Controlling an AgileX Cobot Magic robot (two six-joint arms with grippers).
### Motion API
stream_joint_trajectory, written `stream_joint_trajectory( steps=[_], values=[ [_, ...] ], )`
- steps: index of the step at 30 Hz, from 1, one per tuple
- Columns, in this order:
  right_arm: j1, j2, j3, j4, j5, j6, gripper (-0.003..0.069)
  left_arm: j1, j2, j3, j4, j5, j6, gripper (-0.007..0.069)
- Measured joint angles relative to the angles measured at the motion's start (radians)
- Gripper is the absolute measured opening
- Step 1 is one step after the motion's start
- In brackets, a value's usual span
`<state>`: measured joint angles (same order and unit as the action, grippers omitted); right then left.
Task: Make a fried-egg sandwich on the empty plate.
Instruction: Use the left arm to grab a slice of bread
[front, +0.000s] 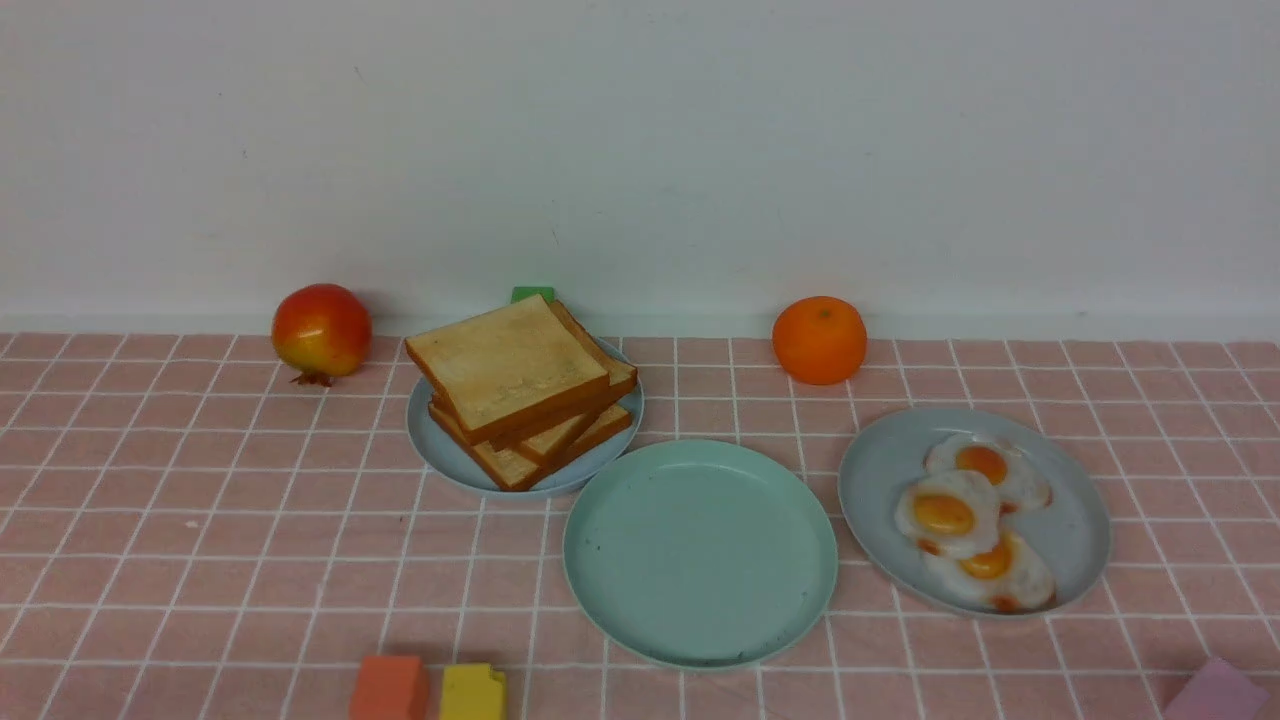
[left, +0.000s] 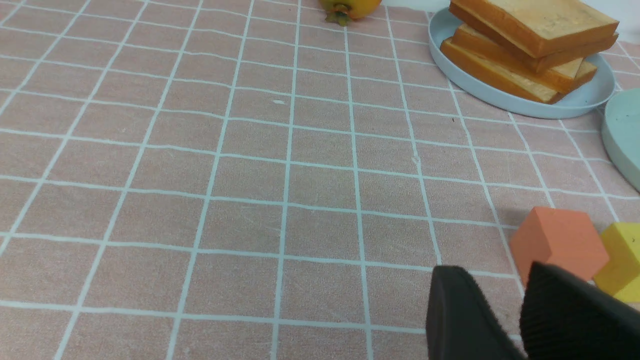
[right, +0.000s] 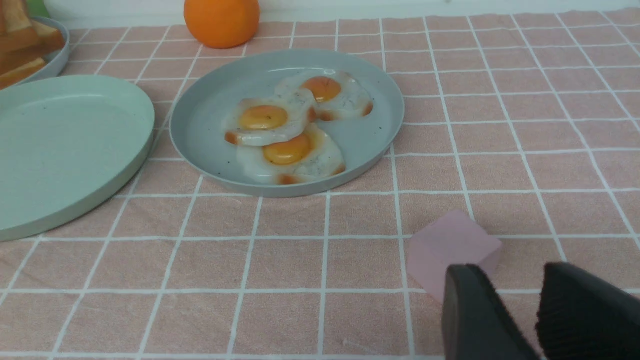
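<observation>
At the near middle of the counter (front: 200, 560), on pink checked cloth, lies the mint-green plate (front: 700, 560), empty. Just beyond it to the left, a pile of toast slices (front: 520, 390) sits skewed on a pale-blue plate (front: 428, 440). To its right, three fried eggs (front: 975, 520) overlap on a grey-blue plate (front: 880, 470).

The left fingers (left: 460, 310) (seen only from the wrist camera) are held low over the cloth at the near left. They point toward the far side and stand a little apart, holding nothing, beside an orange block (left: 557, 245) and a yellow block (left: 622, 260). The right fingers (right: 475, 310) are posed the same way at the near right. They too are slightly parted and empty, just short of a pale purple block (right: 450, 247), with the egg plate farther on.
</observation>
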<state>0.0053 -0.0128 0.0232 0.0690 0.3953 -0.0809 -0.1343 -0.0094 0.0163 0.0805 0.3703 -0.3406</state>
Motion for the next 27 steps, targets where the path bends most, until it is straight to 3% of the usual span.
stream_joint_trajectory(
  steps=[23,27],
  values=[
    [0.000,0.000,0.000,0.000,0.000,0.000,0.0240,0.000,0.000,0.000,0.004,-0.004,0.007,0.0241],
    [0.000,0.000,0.000,0.000,0.000,0.000,0.0240,0.000,0.000,0.010,-0.017,-0.065,-0.007,0.0241]
  ],
)
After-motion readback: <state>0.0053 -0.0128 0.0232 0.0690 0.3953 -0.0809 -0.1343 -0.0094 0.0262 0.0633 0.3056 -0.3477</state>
